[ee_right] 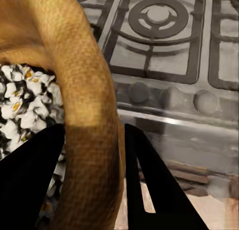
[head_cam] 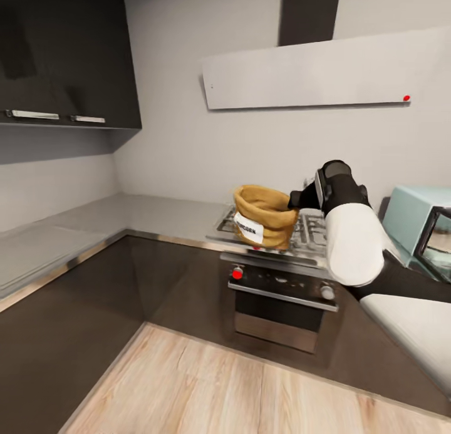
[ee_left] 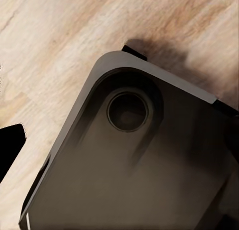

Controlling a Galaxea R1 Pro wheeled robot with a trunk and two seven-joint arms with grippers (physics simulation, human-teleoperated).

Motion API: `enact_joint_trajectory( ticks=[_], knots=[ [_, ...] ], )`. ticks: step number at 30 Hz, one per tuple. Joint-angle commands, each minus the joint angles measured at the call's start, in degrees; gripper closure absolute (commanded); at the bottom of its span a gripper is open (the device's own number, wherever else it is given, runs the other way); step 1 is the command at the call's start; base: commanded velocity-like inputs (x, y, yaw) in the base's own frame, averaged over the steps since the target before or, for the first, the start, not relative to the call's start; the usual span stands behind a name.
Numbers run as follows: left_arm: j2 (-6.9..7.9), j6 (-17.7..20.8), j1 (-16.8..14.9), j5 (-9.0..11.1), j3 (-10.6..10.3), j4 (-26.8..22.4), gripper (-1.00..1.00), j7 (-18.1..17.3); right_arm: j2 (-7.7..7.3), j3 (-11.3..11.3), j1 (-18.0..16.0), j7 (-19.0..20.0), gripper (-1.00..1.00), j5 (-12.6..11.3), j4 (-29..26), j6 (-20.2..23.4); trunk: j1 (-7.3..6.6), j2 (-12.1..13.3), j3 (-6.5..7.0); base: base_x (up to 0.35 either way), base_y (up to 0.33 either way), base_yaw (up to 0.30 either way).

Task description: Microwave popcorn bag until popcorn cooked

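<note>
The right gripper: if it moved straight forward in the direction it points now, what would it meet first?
Nothing before the bag: the right gripper is already shut on the popcorn bag, one finger inside the rolled rim, one outside. Beyond the bag, the gas hob probably comes next, though depth is unclear.

- The squat tan-brown sack with a rolled rim (head_cam: 265,216) carries a white label (head_cam: 248,228) on its front, printed in dark capitals.
- The letters run tilted and are blurred in the head view (they seem to spell "POPCORN", but only the middle letters come out at all clearly).
- No other writing, number or brand mark can be read anywhere.
</note>
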Motion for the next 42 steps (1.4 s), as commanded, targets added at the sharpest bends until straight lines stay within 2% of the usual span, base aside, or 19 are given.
enact_joint_trajectory(
  ticks=[1,5,13,32,42],
  knots=[
    [-0.01,-0.1,0.0,-0.1,0.2,-0.1,-1.0,0.1,0.17,-1.1,-0.1,-1.6,1.0,0.2,-0.1,0.1,-0.03,0.0,-0.06,-0.346,0.0,-0.293],
    [-0.02,-0.1,0.0,-0.1,0.2,-0.1,-1.0,0.1,-0.03,-2.2,-0.1,-4.0,1.0,0.1,-0.1,0.1,-0.03,0.0,-0.06,-0.346,0.0,-0.293],
    [-0.02,-0.2,0.0,-0.2,0.1,-0.1,-1.0,0.1,-0.17,-2.4,-0.1,-4.3,1.0,0.1,-0.2,0.1,-0.03,0.0,-0.06,-0.346,0.0,-0.278],
    [-0.1,-0.4,0.0,-0.1,0.3,-0.1,-1.0,0.2,-0.26,-2.3,-0.1,-4.0,1.0,0.8,-0.3,0.1,-0.03,0.0,-0.06,-0.343,0.0,-0.038],
    [0.24,-0.1,0.0,0.2,0.4,-0.1,-1.0,0.1,-0.35,-2.4,-0.1,-4.2,1.0,0.9,-0.8,0.1,-0.03,0.0,-0.06,-0.037,0.0,-0.288]
  ],
)
